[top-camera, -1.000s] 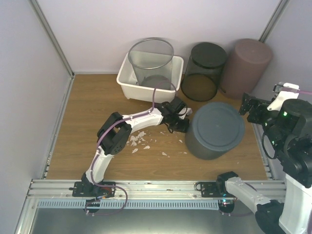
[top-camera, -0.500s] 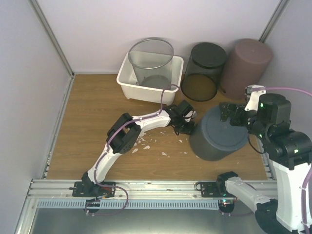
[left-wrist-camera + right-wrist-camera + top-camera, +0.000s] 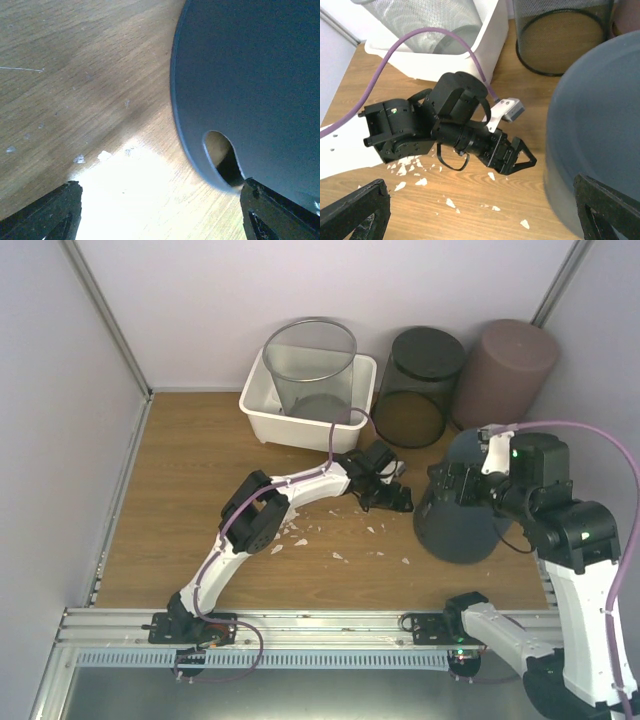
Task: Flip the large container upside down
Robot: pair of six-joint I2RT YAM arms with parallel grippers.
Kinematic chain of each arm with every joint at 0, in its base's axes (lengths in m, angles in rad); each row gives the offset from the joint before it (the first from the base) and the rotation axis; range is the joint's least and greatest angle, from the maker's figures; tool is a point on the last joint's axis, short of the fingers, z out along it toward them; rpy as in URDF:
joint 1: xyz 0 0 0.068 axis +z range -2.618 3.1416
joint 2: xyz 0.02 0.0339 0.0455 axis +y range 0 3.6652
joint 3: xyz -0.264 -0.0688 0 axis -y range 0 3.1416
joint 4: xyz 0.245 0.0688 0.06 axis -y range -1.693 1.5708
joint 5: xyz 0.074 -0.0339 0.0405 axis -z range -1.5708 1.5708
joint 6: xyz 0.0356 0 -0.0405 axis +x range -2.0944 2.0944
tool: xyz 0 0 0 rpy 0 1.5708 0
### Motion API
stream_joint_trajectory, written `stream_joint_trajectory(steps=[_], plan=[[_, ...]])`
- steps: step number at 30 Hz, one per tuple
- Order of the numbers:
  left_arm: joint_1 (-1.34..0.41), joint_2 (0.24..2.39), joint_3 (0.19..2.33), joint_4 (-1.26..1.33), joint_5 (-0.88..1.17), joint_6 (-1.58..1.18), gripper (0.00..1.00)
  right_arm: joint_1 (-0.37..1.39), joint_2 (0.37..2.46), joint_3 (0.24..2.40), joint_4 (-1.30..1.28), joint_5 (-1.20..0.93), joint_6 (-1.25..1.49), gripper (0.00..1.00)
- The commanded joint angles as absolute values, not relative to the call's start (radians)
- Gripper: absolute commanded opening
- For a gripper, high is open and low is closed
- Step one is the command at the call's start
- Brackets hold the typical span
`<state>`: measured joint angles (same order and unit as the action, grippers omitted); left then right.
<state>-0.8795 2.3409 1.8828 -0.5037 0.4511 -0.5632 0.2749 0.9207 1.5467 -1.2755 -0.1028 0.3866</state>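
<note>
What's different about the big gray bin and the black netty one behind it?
The gray bin has solid walls, but the mesh bin is see-through. The gray bin leans at a tilt, while the mesh bin stands straight. Both are round and dark.

left gripper (image 3: 522, 159), jaws apart, near the large container (image 3: 600, 130), white crumbs (image 3: 450, 202) beneath

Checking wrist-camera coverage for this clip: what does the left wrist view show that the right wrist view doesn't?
Only the left wrist view shows an oval cut-out in the wall of the large container. Only the right wrist view shows the left gripper from outside, open, plus the white tub and black mesh bin. Both show the large container, the wooden table and white scraps on it.
</note>
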Motion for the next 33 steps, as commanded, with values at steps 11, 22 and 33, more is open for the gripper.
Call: stream_joint_trajectory(steps=[11,22,33], plan=[[-0.854,1.986,1.773,-0.505,0.377,-0.434,0.85,0.282,0.819,1.337,-1.257,-0.332,0.411,1.00],[-0.847,1.532,1.695,-0.490,0.161,-0.149,0.87,0.281,0.787,1.131,-1.326,-0.161,0.556,0.99],[-0.816,1.576,1.859,-0.423,-0.250,0.492,0.98,0.281,0.862,1.072,-1.285,-0.002,0.703,1.00]])
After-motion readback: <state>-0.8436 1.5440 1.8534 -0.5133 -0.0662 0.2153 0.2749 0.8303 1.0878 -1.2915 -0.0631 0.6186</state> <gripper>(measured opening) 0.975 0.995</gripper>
